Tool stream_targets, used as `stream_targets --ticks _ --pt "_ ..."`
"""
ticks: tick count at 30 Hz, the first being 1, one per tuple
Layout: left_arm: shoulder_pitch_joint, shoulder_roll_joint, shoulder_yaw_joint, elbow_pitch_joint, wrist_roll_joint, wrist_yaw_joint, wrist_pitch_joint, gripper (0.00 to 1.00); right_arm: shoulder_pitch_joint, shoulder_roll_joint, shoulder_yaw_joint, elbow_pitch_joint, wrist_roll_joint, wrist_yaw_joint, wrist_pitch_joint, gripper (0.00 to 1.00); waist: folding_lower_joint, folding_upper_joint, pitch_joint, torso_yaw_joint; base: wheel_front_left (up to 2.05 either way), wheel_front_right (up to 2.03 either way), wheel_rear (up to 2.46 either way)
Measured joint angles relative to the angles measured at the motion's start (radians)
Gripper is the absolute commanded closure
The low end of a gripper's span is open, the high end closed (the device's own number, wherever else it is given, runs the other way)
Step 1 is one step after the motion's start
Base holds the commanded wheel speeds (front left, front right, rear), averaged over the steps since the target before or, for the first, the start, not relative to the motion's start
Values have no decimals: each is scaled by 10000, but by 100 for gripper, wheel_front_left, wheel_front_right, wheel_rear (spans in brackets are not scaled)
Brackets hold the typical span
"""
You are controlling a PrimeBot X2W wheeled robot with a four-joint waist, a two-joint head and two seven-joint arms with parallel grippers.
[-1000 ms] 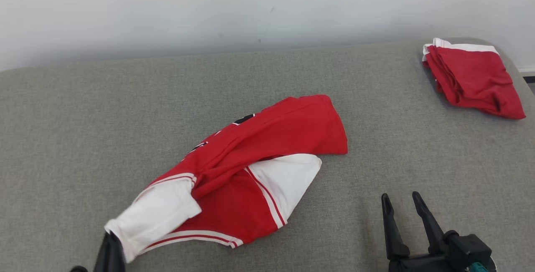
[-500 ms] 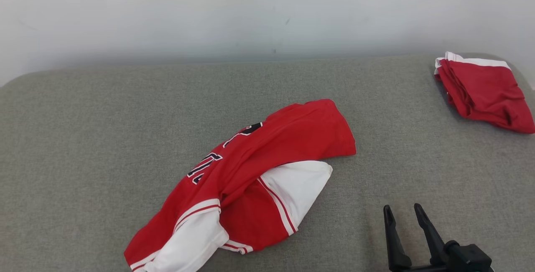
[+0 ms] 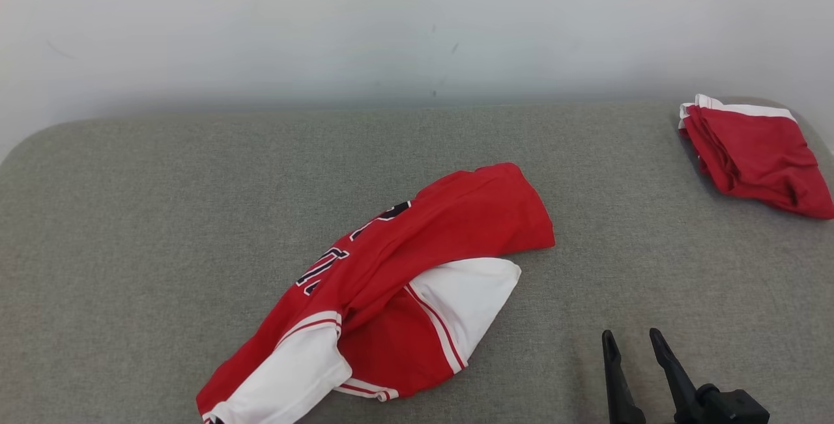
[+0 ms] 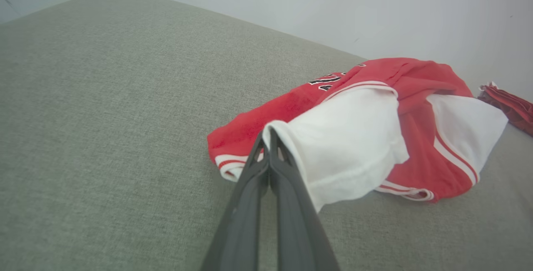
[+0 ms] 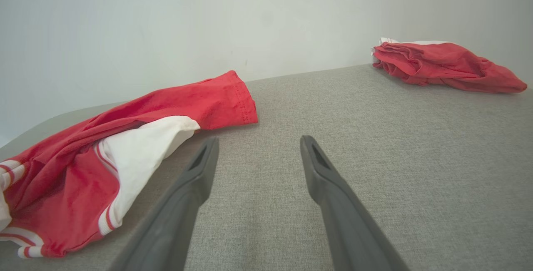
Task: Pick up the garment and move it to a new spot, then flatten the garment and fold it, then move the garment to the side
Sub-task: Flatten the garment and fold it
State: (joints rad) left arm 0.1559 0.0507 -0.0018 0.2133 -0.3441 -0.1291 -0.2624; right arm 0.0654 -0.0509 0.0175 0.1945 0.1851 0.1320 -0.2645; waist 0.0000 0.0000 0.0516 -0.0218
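A crumpled red-and-white knitted garment (image 3: pixel 417 241) with black, white-edged lettering lies on the grey fabric-covered table (image 3: pixel 130 215), roughly in the middle of the head view and stretched on a slant from the near left toward the far right. Its red body is bunched into long folds. A wide white panel with red stripes along its seam spreads out on the near right side, and a red hemmed end points toward the far right.

The left tool (image 4: pixel 267 137) is closed on the garment. In the left wrist view its two long dark fingers meet at their tips and pinch the rim of the white sleeve (image 4: pixel 349 137). From that pinch the sleeve opens out toward the red body (image 4: pixel 416 75), and a red cuff with white stripes lies on the table just beside the fingers.

The right tool (image 3: pixel 631 334) is open and holds nothing, its fingers spread with bare table showing between them. It sits at the lower right of the head view, near the garment's white panel but apart from it. In the right wrist view the tool (image 5: pixel 259 140) points across the table, with the garment (image 5: pixel 166 104) to its left.

A second piece, a folded red cloth (image 3: pixel 756 150) with a white band along its far edge, rests at the far right corner of the table, well apart from the garment. It also shows in the right wrist view (image 5: pixel 445 65). A plain pale wall (image 3: pixel 391 20) rises behind the table.
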Motion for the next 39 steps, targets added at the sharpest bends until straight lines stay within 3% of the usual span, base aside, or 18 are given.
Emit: stream_targets --ticks 1,2,3,12,19,30,39 --pt "0 0 0 0 0 0 0 84 0 0 0 0 0 0 0 0 0 0 0 0 0 0 0" --pt "0 -6 -48 142 21 0 0 16 5 0 23 13 59 0 2 0 1 0 3 14 0 0 0" --pt "0 -6 -48 142 21 0 0 0 5 0 23 13 59 0 2 0 1 0 3 14 0 0 0" --pt "133 -2 531 454 -205 165 0 0 14 0 -75 44 82 -2 2 0 0 0 -8 151 0 0 0" --pt "139 -2 1166 -554 -320 326 0 0 26 0 -157 42 63 0 2 0 0 0 -71 302 0 0 0" --pt "-211 -2 779 -1398 81 727 0 0 -339 2 107 153 -226 -2 2 0 0 0 -165 498 0 0 0" --pt "-401 -2 443 -1461 107 911 0 0 -2597 -151 295 2205 -913 0 2 0 0 1 18 781 0 0 0"
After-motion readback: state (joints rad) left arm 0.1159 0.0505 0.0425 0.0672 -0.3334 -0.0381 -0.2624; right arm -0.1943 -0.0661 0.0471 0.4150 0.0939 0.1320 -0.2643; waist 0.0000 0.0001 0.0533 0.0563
